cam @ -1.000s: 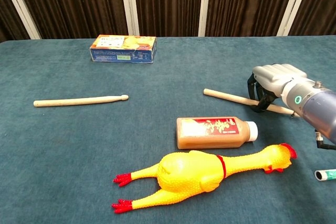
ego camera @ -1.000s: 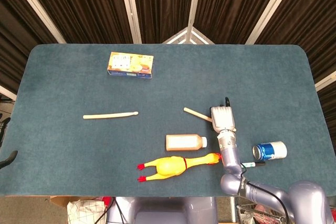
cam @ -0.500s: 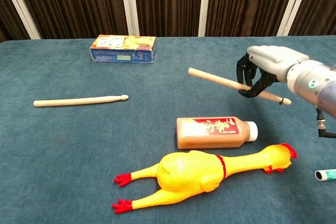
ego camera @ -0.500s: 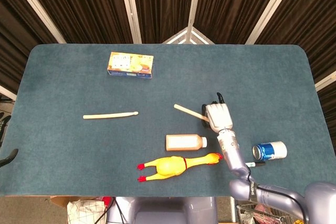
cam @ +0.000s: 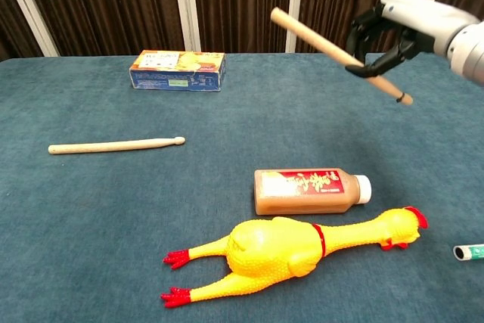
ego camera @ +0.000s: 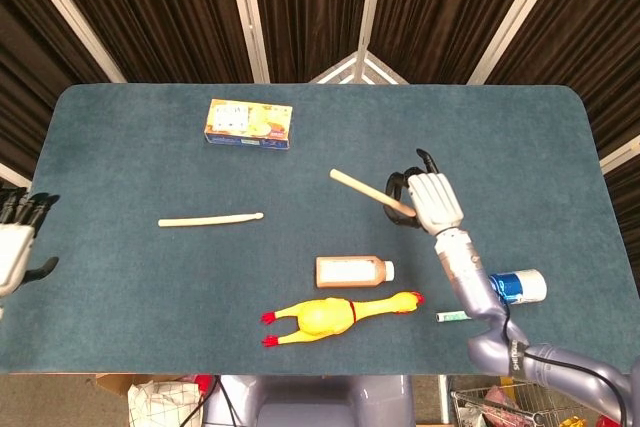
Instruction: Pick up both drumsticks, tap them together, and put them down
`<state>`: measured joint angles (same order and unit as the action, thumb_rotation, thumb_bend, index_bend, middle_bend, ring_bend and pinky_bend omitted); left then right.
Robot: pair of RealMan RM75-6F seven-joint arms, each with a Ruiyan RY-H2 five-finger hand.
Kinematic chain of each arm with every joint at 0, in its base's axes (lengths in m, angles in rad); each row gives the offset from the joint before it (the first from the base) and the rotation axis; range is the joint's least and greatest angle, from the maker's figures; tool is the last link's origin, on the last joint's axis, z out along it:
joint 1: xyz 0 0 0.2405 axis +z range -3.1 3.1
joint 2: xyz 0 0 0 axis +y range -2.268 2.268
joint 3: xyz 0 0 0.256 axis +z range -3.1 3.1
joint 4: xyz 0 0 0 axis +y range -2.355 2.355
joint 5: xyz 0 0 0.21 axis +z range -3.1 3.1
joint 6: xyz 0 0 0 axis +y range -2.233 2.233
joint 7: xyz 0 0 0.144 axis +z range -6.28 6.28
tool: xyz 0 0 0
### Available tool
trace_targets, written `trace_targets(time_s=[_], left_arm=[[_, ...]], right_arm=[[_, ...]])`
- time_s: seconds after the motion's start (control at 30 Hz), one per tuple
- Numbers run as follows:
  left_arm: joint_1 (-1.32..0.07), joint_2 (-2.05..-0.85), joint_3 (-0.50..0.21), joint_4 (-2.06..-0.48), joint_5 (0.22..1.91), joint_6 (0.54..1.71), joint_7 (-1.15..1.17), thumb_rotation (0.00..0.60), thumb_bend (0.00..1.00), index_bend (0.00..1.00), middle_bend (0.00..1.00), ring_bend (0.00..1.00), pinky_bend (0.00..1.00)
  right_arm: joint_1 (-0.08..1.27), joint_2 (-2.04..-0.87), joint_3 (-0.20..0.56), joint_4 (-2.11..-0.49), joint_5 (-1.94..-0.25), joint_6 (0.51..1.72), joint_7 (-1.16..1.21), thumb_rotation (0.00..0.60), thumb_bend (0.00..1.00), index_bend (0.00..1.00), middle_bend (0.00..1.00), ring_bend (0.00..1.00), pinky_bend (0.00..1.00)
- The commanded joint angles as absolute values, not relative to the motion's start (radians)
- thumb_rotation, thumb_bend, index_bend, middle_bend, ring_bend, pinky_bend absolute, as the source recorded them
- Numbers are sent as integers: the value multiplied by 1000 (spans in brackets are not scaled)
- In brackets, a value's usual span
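One wooden drumstick (ego camera: 210, 219) (cam: 113, 145) lies flat on the left half of the blue table, with no hand on it. My right hand (ego camera: 432, 200) (cam: 404, 20) holds the other drumstick (ego camera: 362, 191) (cam: 318, 41) high above the table, its butt end pointing left and up. At the left edge of the head view, off the table, my left hand (ego camera: 14, 242) shows with fingers spread and nothing in it. The chest view does not show it.
A brown bottle (ego camera: 354, 271) (cam: 311, 191) and a yellow rubber chicken (ego camera: 338, 315) (cam: 291, 247) lie near the front edge. A snack box (ego camera: 249, 124) (cam: 178, 70) sits at the back left. A blue can (ego camera: 514, 287) and a marker (ego camera: 452, 316) (cam: 469, 252) lie front right.
My right hand has lifted its drumstick from just above the table to well above it. My left hand has come into the head view at the left edge.
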<state>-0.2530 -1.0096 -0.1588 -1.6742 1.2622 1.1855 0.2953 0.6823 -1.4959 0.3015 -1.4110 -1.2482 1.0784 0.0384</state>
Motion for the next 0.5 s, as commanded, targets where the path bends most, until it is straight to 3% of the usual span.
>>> trace_targets(time_s=[0.03,0.27,0.5], left_arm=[[-390,-1055,-212,-1621,1077,1009,373,600,337,175,157,0,0],[-507,-1165,-251,-1544,925,886,379,600,339,224,223,0,0],[-612,-1287,-244,-1445,765,833,459,600,351,280,303,0,0]], right_arm=[[682,-1450,324,-1388,-1333,1105,167,600,420,653,612,389,50],[688,-1406,358,-1401,-1340,1118,244,600,421,654,612,389,50],[687,-1375,372,-1422,-1331,1121,281,600,421,653,612,390,50]])
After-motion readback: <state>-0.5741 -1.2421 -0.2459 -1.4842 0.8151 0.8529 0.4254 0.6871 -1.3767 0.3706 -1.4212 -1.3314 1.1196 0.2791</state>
